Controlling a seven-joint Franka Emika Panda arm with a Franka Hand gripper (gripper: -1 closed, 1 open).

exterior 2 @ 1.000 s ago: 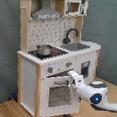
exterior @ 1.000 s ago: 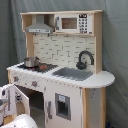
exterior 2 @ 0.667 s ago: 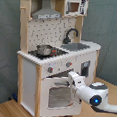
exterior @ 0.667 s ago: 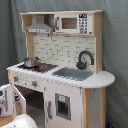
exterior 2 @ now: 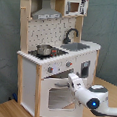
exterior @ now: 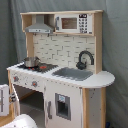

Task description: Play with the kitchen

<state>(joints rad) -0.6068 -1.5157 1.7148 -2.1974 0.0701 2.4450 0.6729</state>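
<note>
While the arm [exterior 2: 94, 99] reaches in from the second exterior view's lower right, very little differs from 1 s ago: the gripper [exterior 2: 72, 78] sits at about the same spot, at the top edge of the oven door [exterior 2: 57, 94] just under the knob panel [exterior 2: 58, 69], maybe a touch farther out. Oven door looks ajar in both moments, so I'd judge the play is under way, likely a pull on the door to open it. Cannot tell whether the pincer is open or closed; its tip merges with the door front.

Left to right in the second exterior view: pot [exterior 2: 44, 50] on stovetop [exterior 2: 50, 53], faucet [exterior 2: 71, 34], sink [exterior 2: 78, 46]; hood [exterior 2: 46, 14] then microwave [exterior 2: 74, 7] up top.

The kitchen [exterior: 62, 47] stands upright on a wooden floor [exterior 2: 6, 110] against a grey curtain [exterior: 116, 45]. Long axis vertical. Front faces toward the first exterior view's lower left and the second exterior view's lower right, toward the arm. Only a bit of white arm shows low in the first exterior view.
</note>
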